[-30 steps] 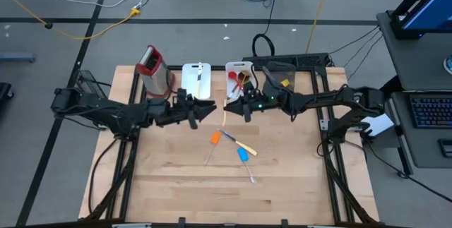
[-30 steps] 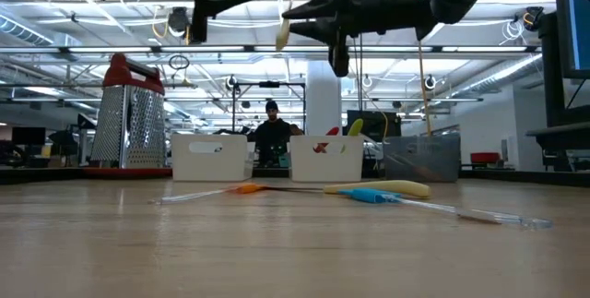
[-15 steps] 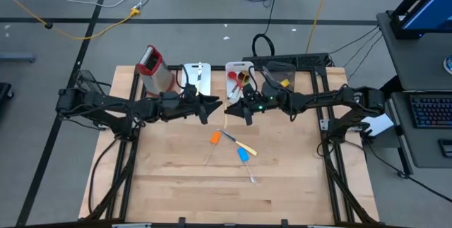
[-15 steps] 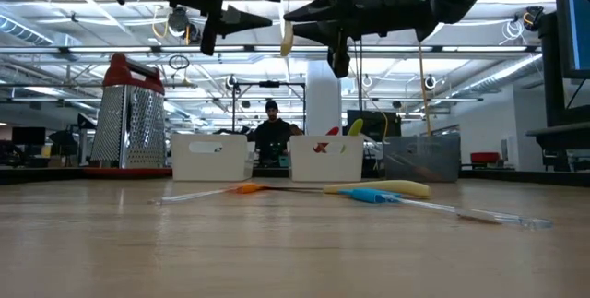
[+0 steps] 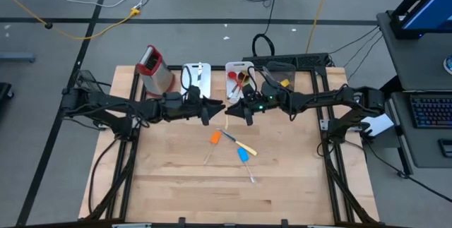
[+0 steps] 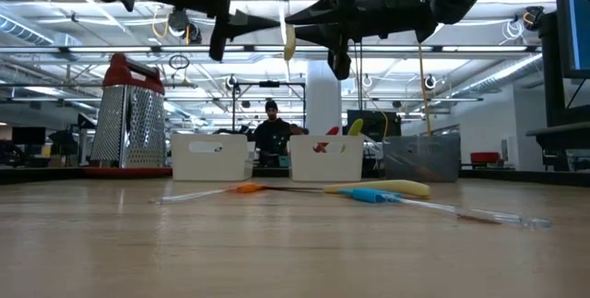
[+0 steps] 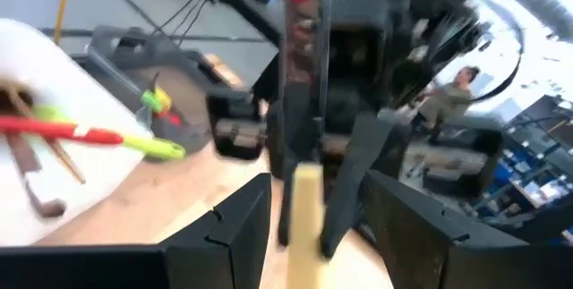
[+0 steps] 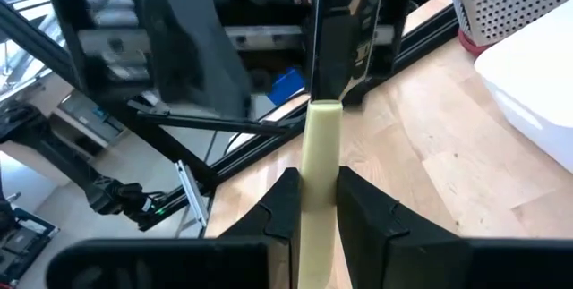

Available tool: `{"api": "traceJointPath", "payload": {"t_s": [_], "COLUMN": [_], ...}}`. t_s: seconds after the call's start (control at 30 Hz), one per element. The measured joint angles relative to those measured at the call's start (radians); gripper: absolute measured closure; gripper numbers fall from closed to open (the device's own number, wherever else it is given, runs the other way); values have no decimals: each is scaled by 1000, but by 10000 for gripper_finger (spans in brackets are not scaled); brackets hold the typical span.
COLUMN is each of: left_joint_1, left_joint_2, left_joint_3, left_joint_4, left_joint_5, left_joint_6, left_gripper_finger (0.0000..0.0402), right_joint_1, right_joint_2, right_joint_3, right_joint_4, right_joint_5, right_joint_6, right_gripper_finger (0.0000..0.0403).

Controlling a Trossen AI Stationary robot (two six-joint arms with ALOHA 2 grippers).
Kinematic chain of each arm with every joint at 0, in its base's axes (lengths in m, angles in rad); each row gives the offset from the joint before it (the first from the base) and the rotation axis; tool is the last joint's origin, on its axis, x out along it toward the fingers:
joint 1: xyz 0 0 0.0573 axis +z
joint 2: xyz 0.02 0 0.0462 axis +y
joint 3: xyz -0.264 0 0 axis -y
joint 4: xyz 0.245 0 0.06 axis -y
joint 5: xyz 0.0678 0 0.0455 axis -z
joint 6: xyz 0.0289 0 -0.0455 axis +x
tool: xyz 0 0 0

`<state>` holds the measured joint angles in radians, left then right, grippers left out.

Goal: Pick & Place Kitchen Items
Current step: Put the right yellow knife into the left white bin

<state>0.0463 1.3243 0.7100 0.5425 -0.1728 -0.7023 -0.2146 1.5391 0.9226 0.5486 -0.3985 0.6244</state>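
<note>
A cream-handled knife (image 6: 289, 41) stands roughly upright in the air over the table's middle, handle down, blade up. My right gripper (image 5: 230, 108) is shut on it, reaching level from the table's right. My left gripper (image 5: 217, 106) reaches level from the left and is open. Its two fingers (image 7: 242, 226) stand on either side of the knife's handle (image 7: 307, 204), with a gap on each side. An orange spatula (image 5: 215, 137), a blue spatula (image 5: 242, 154) and a yellow-handled utensil (image 5: 246, 146) lie flat on the wood below. My right gripper pinches the knife's cream handle (image 8: 320, 146) between its two fingers (image 8: 285, 201). It comes in level from the table's right, with the fingers across the knife. The knife is lifted clear of the table, and the handle's free end hangs a little below the fingers.
Along the far edge stand a metal grater with a red top (image 5: 152, 69), two white bins (image 5: 196, 78) (image 5: 234, 69), the right one holding red and green utensils, and a clear container (image 5: 280, 73). Bare wood lies near the front edge. A person (image 6: 272, 137) stands beyond the table.
My left gripper has moved toward the table's right and slightly down, up to the knife that my right gripper holds. Its fingers now flank the handle. The knife and my right gripper have stayed where they were.
</note>
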Motion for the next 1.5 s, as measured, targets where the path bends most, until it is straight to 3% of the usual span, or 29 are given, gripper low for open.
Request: {"api": "traceJointPath", "payload": {"t_s": [0.63, 1.5], "left_joint_1": [-3, -1], "left_joint_2": [65, 66], "left_joint_3": [0, 0], "left_joint_4": [60, 59], "left_joint_5": [33, 16], "left_joint_6": [-119, -150], "left_gripper_finger": [218, 218], "right_joint_1": [0, 0], "right_joint_2": [0, 0], "right_joint_3": [0, 0], "right_joint_4": [4, 7], "right_joint_5": [-24, -23], "right_joint_6": [37, 37], "right_gripper_finger": [361, 361]}}
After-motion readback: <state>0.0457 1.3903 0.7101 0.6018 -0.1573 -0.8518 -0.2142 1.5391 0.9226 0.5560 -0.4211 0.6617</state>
